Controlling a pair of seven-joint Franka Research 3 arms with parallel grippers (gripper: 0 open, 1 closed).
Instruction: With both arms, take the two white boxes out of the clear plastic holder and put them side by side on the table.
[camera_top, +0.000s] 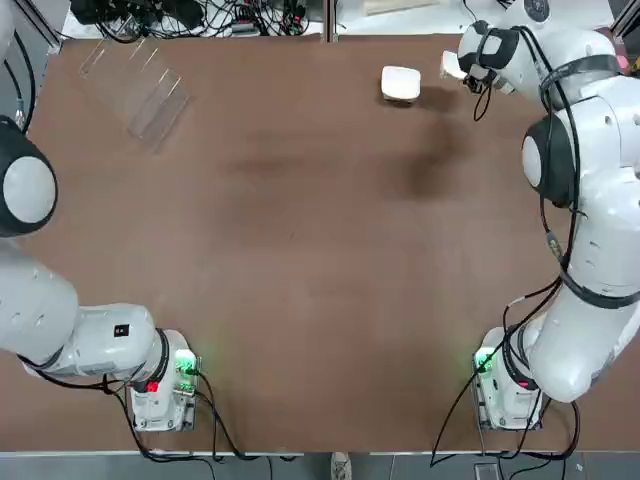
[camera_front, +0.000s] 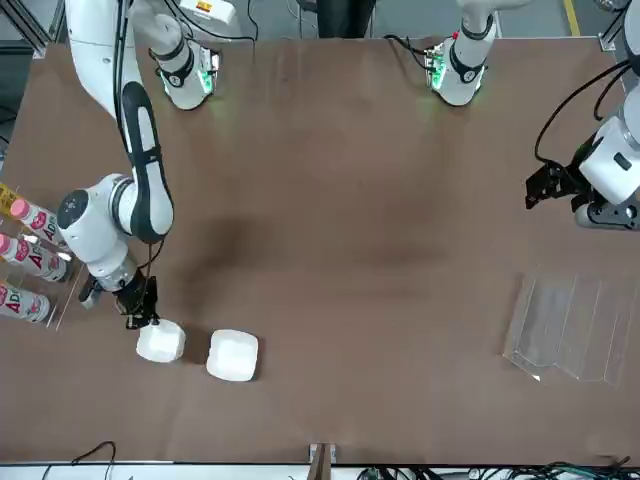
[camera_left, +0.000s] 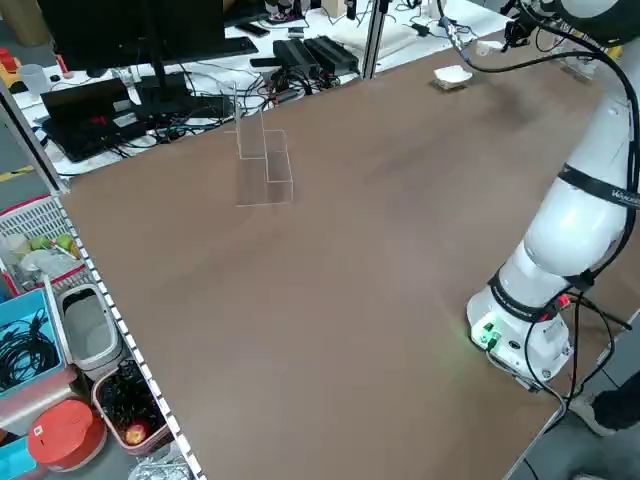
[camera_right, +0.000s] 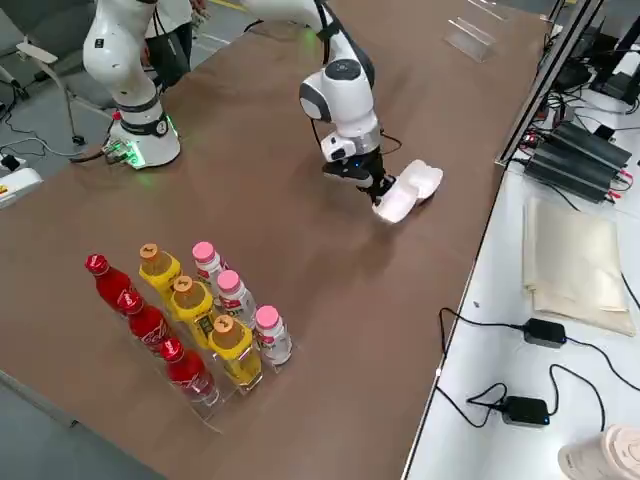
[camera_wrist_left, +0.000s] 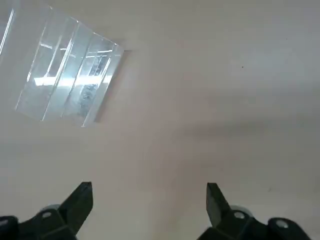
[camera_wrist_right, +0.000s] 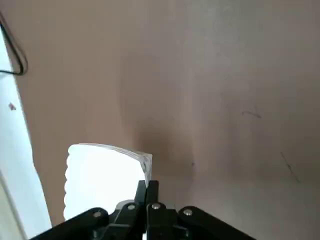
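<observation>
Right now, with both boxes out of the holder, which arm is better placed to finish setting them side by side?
Right. The right gripper is shut at the edge of one white box, beside the other box. The left gripper hangs open by the empty clear holder, far across the table.

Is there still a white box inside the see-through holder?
No, the clear plastic holder stands empty in the front view, and both white boxes are across the table by the right hand.

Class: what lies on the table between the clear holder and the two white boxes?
Nothing: in the top view only bare table separates the holder from the boxes.
</observation>
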